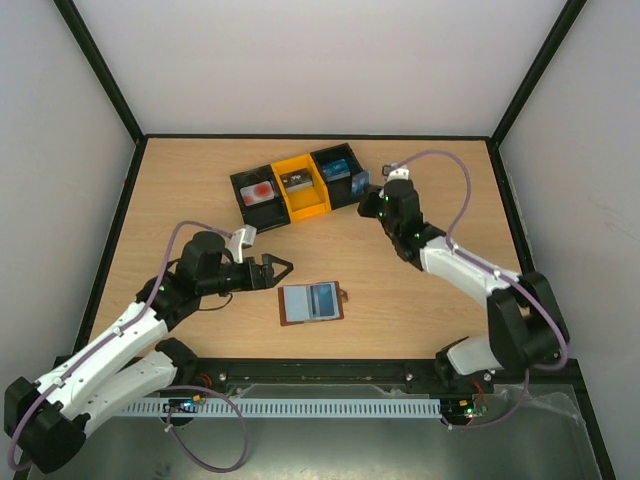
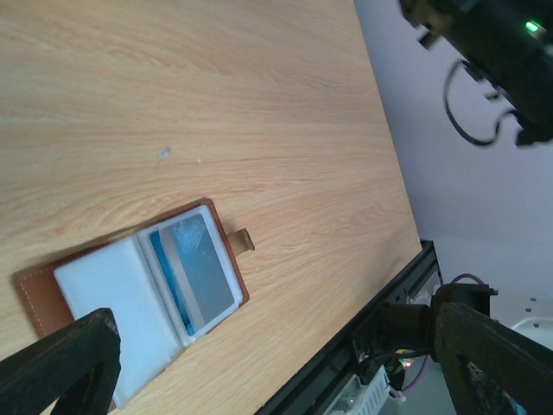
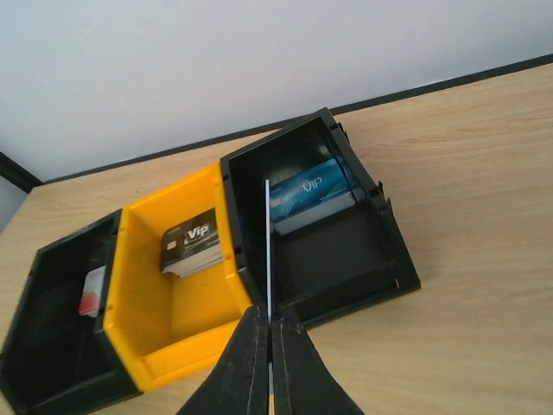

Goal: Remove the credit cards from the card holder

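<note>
Right gripper (image 3: 270, 322): closed on a thin card (image 3: 268, 246), seen edge-on above the tray (image 1: 305, 208).
Left gripper (image 1: 283, 270): spread wide, nothing held.
Card holder (image 1: 311, 302): laid open on the table (image 1: 430, 310), beside the left gripper.
Left compartment: whitish card (image 3: 91, 292), red mark.
Yellow compartment (image 3: 173, 313): dark card (image 3: 190, 242), "VIP".
Right compartment: blue card (image 3: 311, 194), "VIP".
</note>
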Robot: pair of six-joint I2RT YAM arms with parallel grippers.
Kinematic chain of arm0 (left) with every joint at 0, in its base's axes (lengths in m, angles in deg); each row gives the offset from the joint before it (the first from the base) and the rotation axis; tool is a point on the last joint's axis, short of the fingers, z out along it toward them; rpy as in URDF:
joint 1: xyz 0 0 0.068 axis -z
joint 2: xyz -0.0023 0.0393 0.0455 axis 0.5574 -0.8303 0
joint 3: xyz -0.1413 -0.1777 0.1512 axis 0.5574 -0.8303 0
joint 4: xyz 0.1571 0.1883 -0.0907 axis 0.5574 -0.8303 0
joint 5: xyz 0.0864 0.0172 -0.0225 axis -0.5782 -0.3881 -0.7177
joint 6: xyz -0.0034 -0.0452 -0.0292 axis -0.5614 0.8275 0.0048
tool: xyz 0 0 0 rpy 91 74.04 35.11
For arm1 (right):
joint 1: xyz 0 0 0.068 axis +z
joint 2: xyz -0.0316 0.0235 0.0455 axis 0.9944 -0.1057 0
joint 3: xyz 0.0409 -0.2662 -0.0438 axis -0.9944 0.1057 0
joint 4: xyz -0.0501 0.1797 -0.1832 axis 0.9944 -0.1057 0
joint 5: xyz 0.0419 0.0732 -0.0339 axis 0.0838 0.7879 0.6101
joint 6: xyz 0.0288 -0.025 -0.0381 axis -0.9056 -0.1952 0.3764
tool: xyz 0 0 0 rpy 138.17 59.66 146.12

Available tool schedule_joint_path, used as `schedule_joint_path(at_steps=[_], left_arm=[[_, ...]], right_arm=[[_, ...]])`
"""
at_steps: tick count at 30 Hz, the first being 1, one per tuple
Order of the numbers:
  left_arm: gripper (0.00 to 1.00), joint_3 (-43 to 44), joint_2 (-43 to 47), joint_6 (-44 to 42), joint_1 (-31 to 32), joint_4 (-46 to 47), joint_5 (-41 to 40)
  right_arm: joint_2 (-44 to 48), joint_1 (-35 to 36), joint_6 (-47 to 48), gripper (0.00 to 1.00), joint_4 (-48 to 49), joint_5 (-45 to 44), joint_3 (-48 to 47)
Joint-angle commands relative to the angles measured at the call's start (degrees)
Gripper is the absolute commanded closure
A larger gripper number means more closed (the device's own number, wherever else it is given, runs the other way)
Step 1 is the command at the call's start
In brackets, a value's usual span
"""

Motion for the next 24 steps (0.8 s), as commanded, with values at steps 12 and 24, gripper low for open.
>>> schedule_joint_path(at_steps=[12,24], left_arm=[[0.00,5.2,2.0,-9.7,-1.1,-10.8,-3.0],[0.00,5.1,1.6,-10.2,-1.8,-10.8,-1.8]], right_arm=[[-27.6,-6.4,11.9,0.98,-7.9,11.5,-27.1],[-40.7,-7.0,14.3,0.98,-11.9,12.5,-41.4]])
